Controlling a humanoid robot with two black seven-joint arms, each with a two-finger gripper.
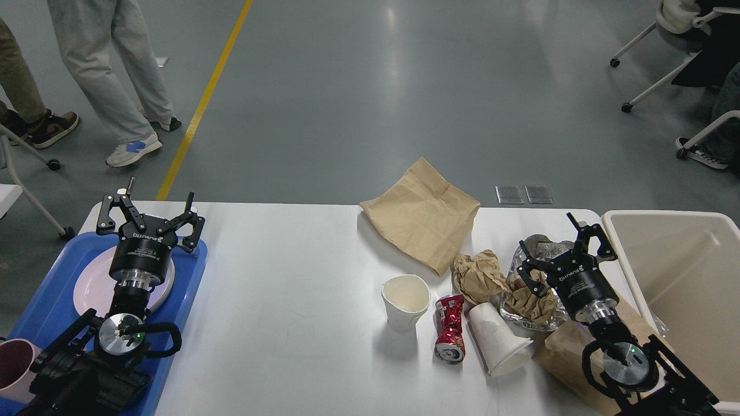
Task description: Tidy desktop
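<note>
The white desktop [289, 271] spans the view. On its right half lie a flat brown paper bag [422, 214], a crumpled brown paper ball [477, 276], an upright white paper cup [406, 301], a crushed red can [450, 328], a tipped white cup [497, 340] and foil wrap with crumpled paper [532, 294]. My right gripper [558, 245] is open and empty, just above the foil wrap. My left gripper [151, 211] is open and empty above the far edge of the blue tray [185, 271], which holds a pale plate [92, 286].
A beige bin [682, 289] stands at the right table edge. Another brown bag [569, 352] lies under my right arm. A pink cup [14, 370] sits at the tray's near left. People's legs and chairs stand on the floor beyond.
</note>
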